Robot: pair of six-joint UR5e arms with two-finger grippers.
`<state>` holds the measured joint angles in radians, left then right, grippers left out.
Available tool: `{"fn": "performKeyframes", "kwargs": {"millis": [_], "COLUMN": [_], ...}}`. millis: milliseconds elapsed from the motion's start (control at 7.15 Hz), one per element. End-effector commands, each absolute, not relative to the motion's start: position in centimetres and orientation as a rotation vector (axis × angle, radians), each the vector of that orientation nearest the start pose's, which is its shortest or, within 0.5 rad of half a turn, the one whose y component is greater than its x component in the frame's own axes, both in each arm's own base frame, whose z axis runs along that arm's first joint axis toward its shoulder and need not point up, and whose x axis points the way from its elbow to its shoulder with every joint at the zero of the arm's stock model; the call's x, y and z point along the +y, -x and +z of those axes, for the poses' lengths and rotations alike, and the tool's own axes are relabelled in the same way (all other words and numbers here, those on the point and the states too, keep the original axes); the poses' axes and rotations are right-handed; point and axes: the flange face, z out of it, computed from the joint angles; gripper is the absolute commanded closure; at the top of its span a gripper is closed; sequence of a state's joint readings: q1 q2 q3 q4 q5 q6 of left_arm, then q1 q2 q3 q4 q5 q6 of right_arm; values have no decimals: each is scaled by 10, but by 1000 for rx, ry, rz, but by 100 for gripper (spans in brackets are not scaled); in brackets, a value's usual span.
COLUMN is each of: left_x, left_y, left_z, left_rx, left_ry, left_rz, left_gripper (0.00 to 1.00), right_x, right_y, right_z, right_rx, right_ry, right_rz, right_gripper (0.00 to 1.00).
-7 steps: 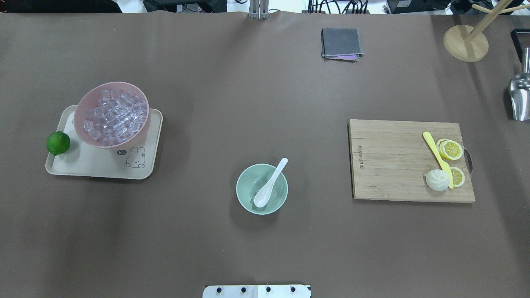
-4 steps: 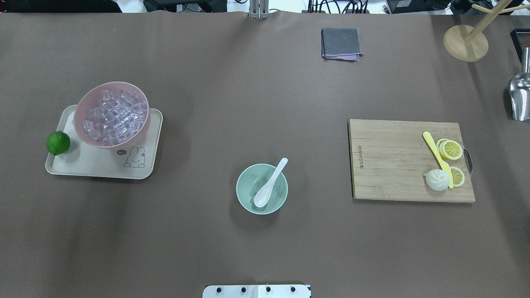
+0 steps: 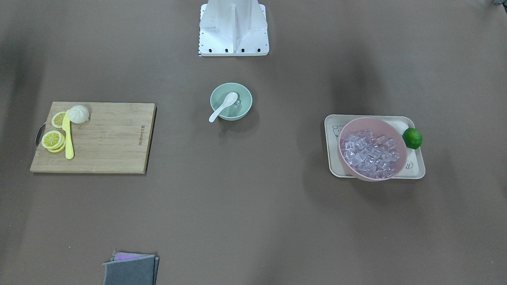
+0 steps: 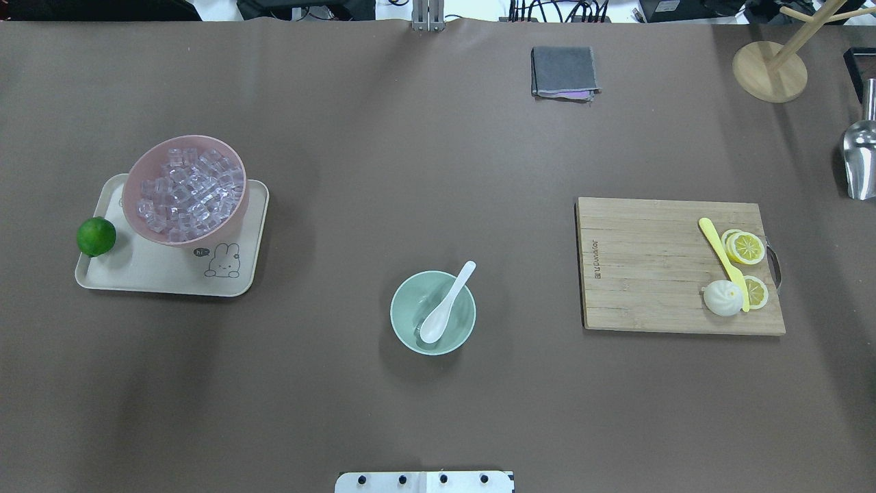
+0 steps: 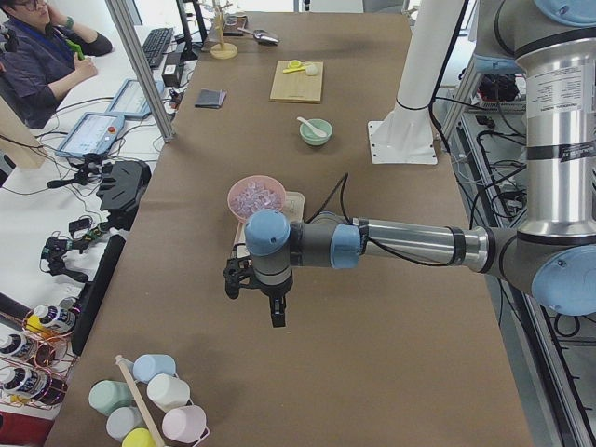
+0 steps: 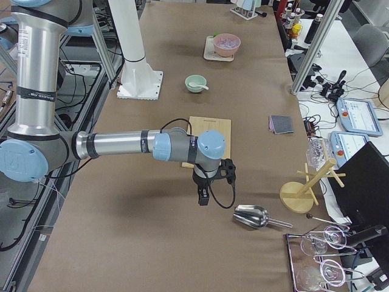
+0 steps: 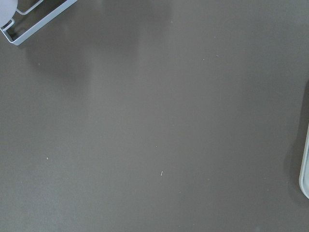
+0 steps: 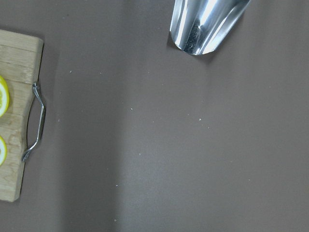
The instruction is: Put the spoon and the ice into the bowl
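Overhead exterior, from the left: a pink bowl (image 4: pixel 179 241) of cubes (image 4: pixel 188 192) on a tray (image 4: pixel 150 270). In the centre is the bowl (image 4: pixel 410 301), with the spoon (image 4: pixel 448 300) leaning in it, scoop down, handle over the rim, and one ice cube (image 3: pixel 237 103) beside the scoop. The left gripper (image 5: pixel 277 315) and right gripper (image 6: pixel 203 198) hang at opposite ends; open or closed, I cannot tell.

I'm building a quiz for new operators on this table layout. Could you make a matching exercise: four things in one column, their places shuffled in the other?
Things:
1. spoon
2. lime
3. yellow knife
4. grey cloth

Places:
A. on the cutting board
B. on the bare table
C. in the mint-green bowl
D. on the tray

Pairs: 1-C, 2-D, 3-A, 4-B.
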<state>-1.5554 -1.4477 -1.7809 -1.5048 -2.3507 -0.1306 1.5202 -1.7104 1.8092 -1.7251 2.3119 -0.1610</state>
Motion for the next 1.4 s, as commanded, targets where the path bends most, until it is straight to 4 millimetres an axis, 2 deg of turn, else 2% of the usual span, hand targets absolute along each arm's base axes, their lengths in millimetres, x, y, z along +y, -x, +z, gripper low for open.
{"fn": "performKeyframes", "kwargs": {"millis": [0,1259], "left_x": [-441,-442], "left_y": [60,61], "left_z": [620,619], "left_rx": [728,700], "left_ry": [29,22], "left_rz": [-100,-98], "left_gripper": [2,2], "right_x": [-430,-431], "right_y": [-44,-43], "right_z": [623,618], "right_rx": [-746,-749], "right_ry": [9,-2], "right_rz": [-182,-191], "right_gripper": [0,0]}}
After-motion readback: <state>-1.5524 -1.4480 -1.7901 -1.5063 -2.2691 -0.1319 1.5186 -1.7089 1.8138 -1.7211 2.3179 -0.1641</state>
